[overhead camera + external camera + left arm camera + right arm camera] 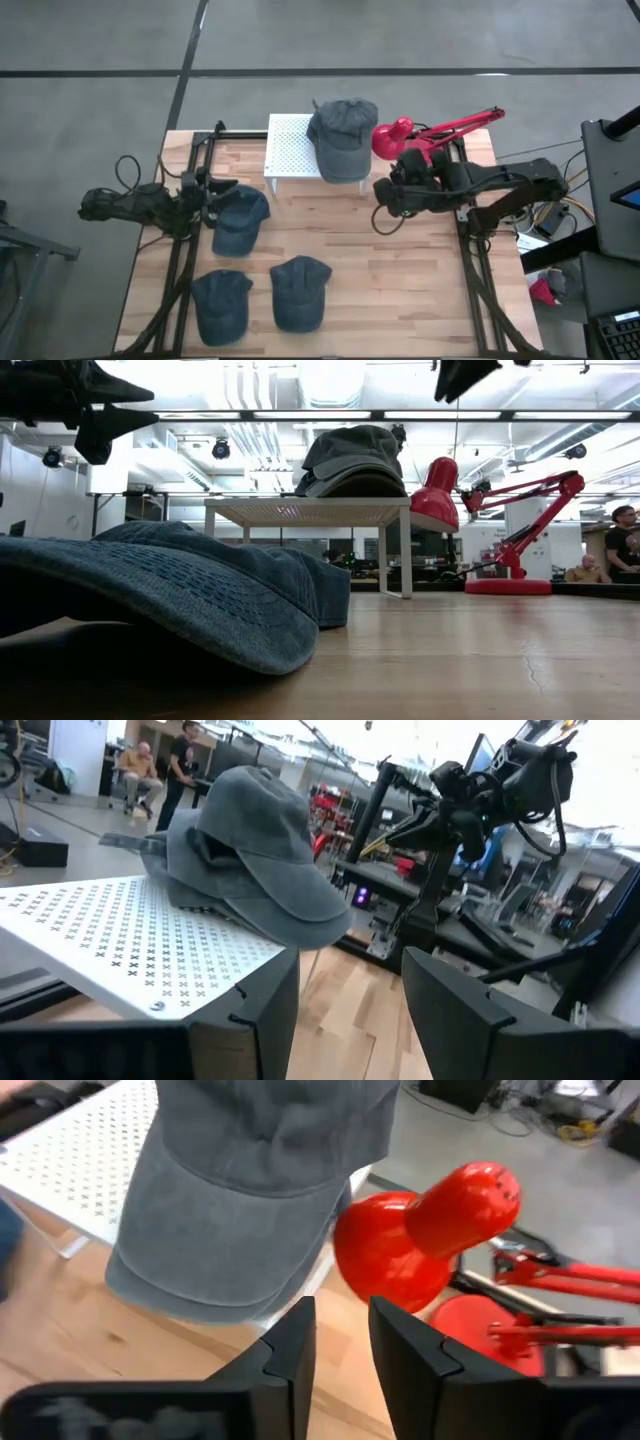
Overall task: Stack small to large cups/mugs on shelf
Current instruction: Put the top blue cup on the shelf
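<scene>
A stack of grey caps (345, 135) sits on the right half of the white perforated shelf (285, 150). Its lowest brim hangs over the shelf's near edge (215, 1270). Three denim caps lie crown-up on the table: one (238, 218) beside my left gripper and two (222, 303) (300, 290) near the near edge. My left gripper (205, 190) is open above the table, left of the shelf (120, 950). My right gripper (385, 195) is open, raised just near-right of the cap stack, and holds nothing (342, 1345).
A red desk lamp (395, 138) stands right beside the cap stack, with its arm (460, 122) reaching toward the table's right far corner. The shelf's left half (280, 140) is bare. People stand in the room beyond the table (185, 760).
</scene>
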